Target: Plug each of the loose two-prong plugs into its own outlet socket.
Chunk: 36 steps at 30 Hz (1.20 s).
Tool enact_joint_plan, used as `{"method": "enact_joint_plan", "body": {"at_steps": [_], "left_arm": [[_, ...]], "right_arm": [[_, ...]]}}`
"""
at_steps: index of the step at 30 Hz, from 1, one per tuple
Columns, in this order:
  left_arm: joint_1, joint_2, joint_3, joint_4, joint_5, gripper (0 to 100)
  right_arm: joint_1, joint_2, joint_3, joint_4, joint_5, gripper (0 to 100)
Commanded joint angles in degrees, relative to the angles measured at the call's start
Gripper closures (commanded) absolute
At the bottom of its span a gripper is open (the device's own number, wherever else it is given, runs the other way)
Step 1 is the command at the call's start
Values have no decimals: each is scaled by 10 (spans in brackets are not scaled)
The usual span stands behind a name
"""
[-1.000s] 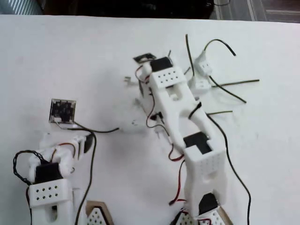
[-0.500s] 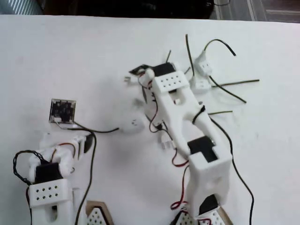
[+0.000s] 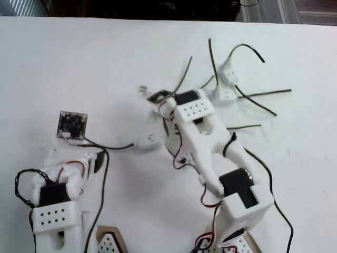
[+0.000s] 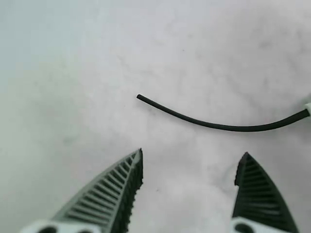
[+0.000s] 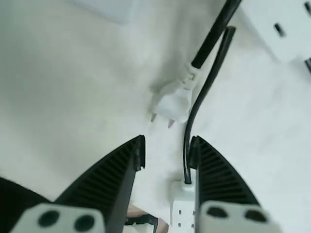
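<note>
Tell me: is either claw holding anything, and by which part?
Nothing, as far as shows. The left claw is open and empty; the right claw is open too, the white plug lying loose beyond its tips, a black cord beside one finger.

1. From the overhead camera I look down on a broad, matte white tabletop [image 3: 63,58] that stretches wide to both sides.
2. Its far edge runs straight across near the top of that view. Past it I see a dark, shadowed strip of the room [image 3: 142,9].
3. Beyond the table's far-left corner sits a pale blue-grey ribbed panel [image 3: 21,7]; I cannot tell what it is.
4. Beyond the far-right corner I see a grey flat surface crossed by lighter straight lines [image 3: 305,10], either floor or boards.
5. Light falls bright and even across the tabletop, and the shadows on it are soft-edged.
6. Up close through the wrist cameras, the white surface shows faint grey smudges and a few tiny dark specks.
</note>
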<state>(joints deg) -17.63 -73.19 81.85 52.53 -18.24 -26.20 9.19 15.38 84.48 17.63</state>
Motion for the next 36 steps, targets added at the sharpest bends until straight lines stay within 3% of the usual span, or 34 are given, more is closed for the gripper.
{"method": "enact_joint_plan", "body": {"at_steps": [1,23,30,36], "left_arm": [[-1,-7,-2,-7,-8,695],[-1,-7,-2,-6,-11,695],[-1,-7,-2,-6,-11,695],[-1,-7,-2,-6,-11,695]], "right_arm": [[-22,-28,22,-48,1,858],[-19,56,31,-161,0,859],[-15,61,22,-170,1,979],[-18,56,18,-145,3,979]]}}
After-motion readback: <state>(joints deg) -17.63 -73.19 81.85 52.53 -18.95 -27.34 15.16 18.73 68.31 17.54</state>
